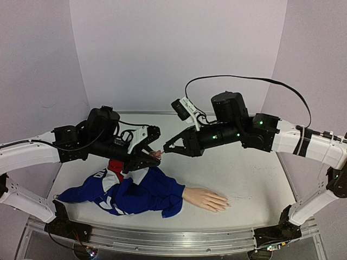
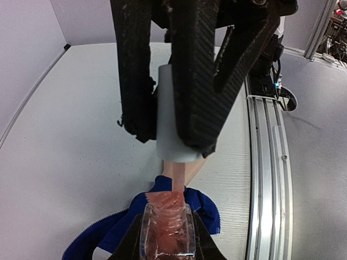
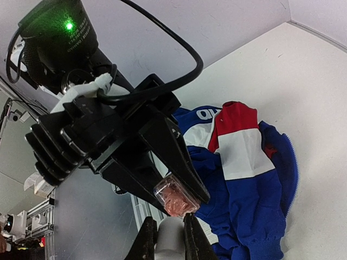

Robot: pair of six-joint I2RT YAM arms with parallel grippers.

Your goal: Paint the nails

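The beige mannequin hand (image 1: 206,199) lies flat on the white table (image 1: 255,179), fingers pointing toward the right arm's side. The nails (image 1: 224,205) sit at its fingertips, too small in the top view to show any colour. A blue jacket with red and white panels (image 1: 143,192) covers the arm behind the wrist and lies bunched on the side away from the fingers.

Both grippers meet in the air well apart from the mannequin hand, beyond its sleeved end and farther from the arm bases. The left gripper (image 1: 153,156) is clamped on the small pinkish polish bottle (image 2: 165,230), with its fingers pressed to the bottle's two sides. The right gripper (image 1: 167,148) is clamped on the white cap (image 2: 165,114), one black ribbed finger (image 2: 198,81) on each side of it. The cap stands just above the bottle's mouth, not touching it, and a thin pale stem (image 2: 176,179) runs from the cap down into the neck. Neither gripper touches the mannequin hand.
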